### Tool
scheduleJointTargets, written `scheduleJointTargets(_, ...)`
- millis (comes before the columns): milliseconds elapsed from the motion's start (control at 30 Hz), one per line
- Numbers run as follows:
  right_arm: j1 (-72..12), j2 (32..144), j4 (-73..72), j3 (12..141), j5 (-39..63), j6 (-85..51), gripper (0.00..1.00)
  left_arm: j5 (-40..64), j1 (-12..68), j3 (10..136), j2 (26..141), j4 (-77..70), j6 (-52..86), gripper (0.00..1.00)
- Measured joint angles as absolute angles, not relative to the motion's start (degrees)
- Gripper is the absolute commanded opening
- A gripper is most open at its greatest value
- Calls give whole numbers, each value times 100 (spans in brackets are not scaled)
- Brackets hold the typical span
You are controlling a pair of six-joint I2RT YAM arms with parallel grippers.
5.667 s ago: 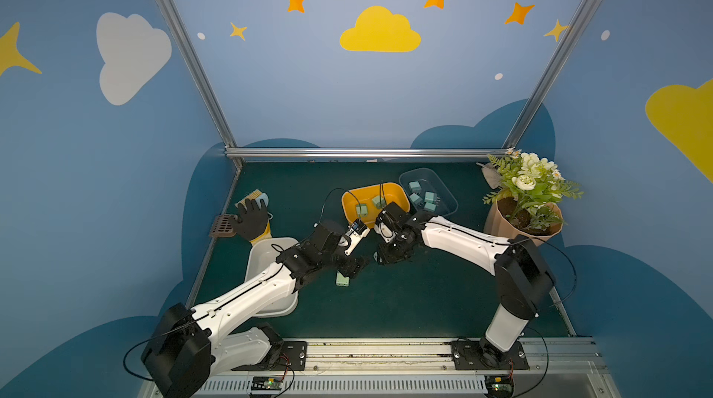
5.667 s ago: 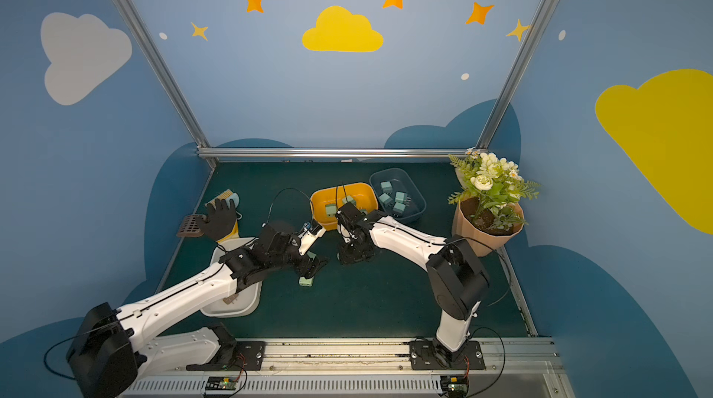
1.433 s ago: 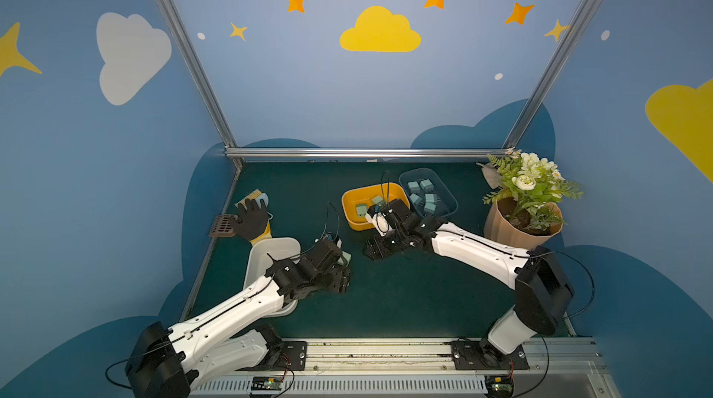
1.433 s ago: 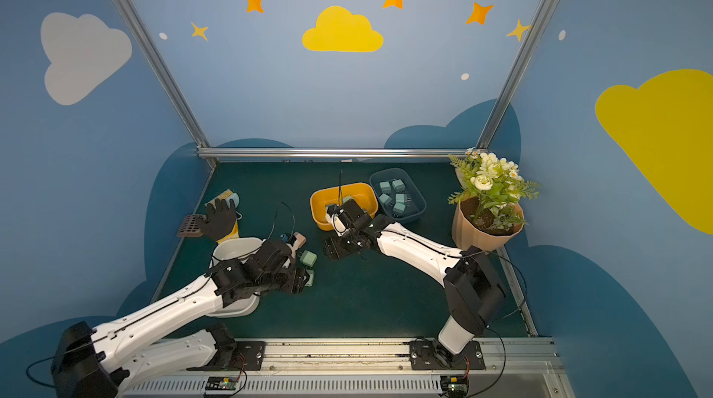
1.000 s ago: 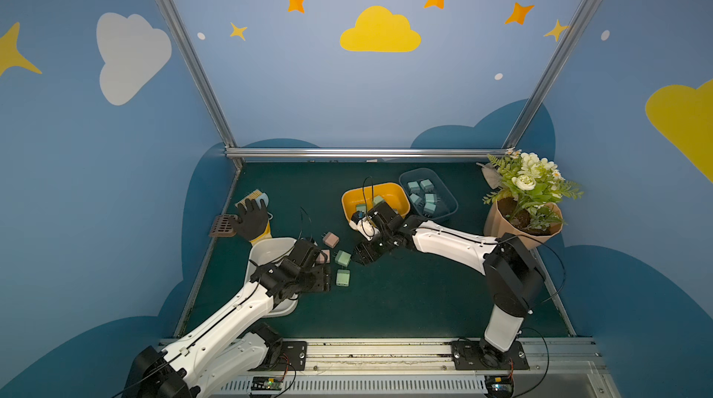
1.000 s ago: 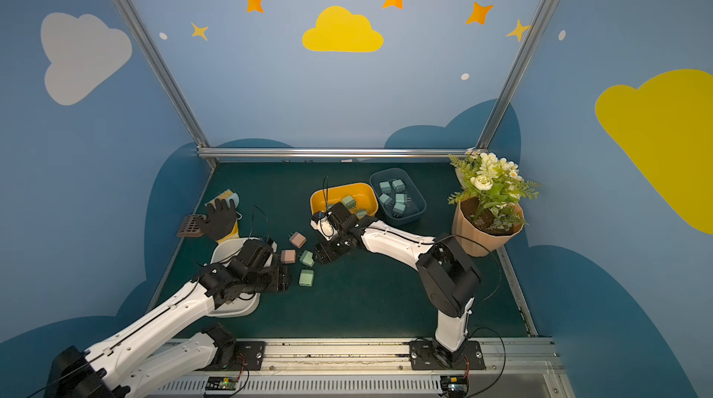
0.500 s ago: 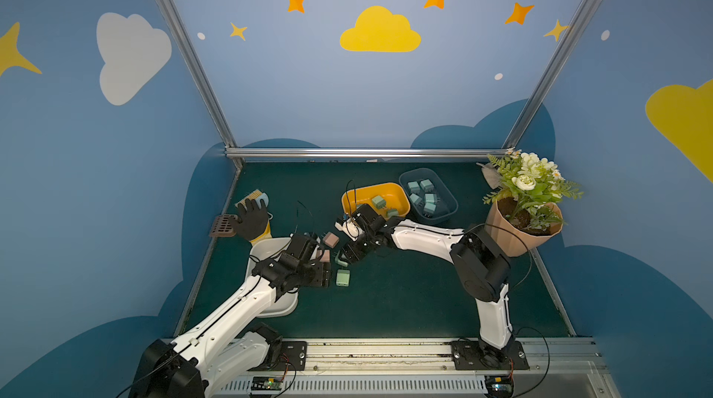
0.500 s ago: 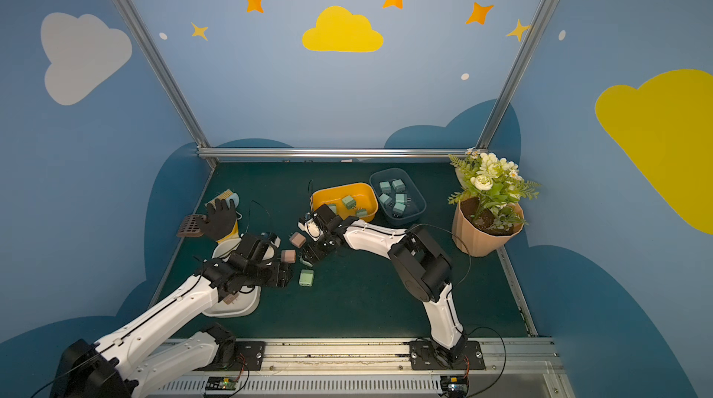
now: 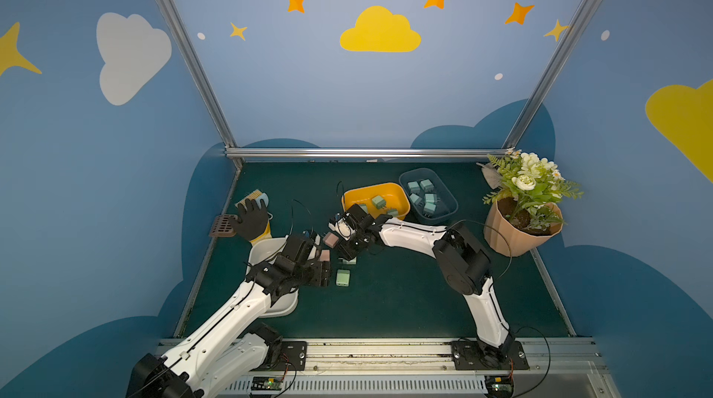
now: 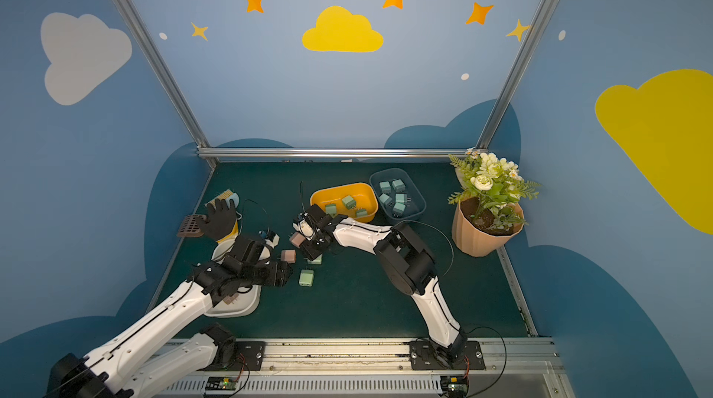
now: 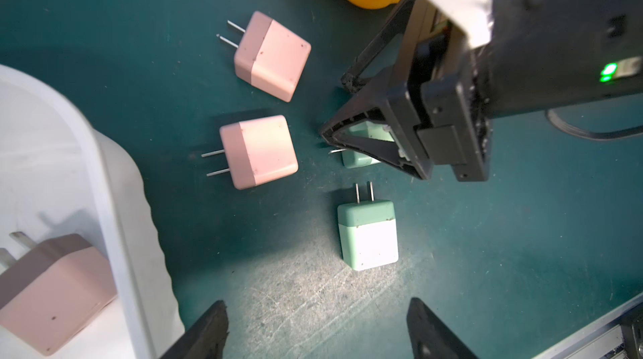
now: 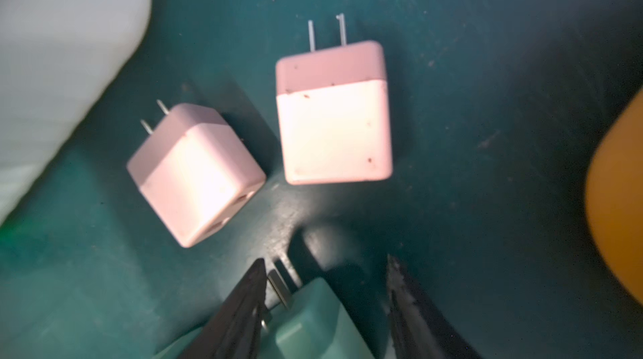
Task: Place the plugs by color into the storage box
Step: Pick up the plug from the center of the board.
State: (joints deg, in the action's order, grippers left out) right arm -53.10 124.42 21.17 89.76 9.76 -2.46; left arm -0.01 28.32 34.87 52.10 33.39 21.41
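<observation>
1. On the dark green mat (image 9: 405, 299), in front of the yellow bin (image 9: 374, 186), the right gripper (image 12: 325, 263) points down over a light green plug (image 12: 313, 326). One black finger stands on each side of the plug, and one of them is against the prong end. I cannot tell whether the jaws press on it or only straddle it.
2. The left gripper (image 11: 316, 305) hangs above the mat just beside the white bin (image 11: 111, 200). Its jaws are wide apart with nothing between them.
3. A second green plug (image 11: 368, 235) (image 9: 342, 277) (image 10: 306, 277) lies flat on the mat near the straddled one, prongs pointing toward it. In both top views it sits between the two grippers.
4. Two pink plugs lie on the mat between the white bin and the right gripper. They are close together but not touching, one (image 11: 273, 56) nearer the yellow bin and the other (image 11: 259, 152) nearer the left gripper. The right wrist view shows both lying on a side face, prongs level with the mat (image 12: 334, 113) (image 12: 195, 176).
5. The white bin holds another pink plug (image 11: 52, 291).
6. The yellow bin holds several green plugs (image 10: 348, 202). The blue bin (image 10: 418, 199) just beside it holds several teal plugs (image 10: 398, 184).
</observation>
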Motion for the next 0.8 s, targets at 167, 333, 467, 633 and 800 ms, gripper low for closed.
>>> scheduleJointTargets(167,-5310,12436,2204,8976,880,-213,49,-108,2943,3487,5129,3350,2141,83)
scheduleJointTargets(333,-5310,12398,2300,8969,891,-242,70,-231,3024,3487,5133,3371,2143,83)
scheduleJointTargets(467,-5310,12307,2390,8917,969,-165,75,-316,3074,3487,5148,3393,2145,83)
scheduleJointTargets(633,-5315,12112,2460,8687,1068,139,75,-395,3127,3487,5181,3411,2165,83)
scheduleJointTargets(800,-5321,12077,2510,8525,1120,438,74,-467,3179,3487,5205,3411,2257,83)
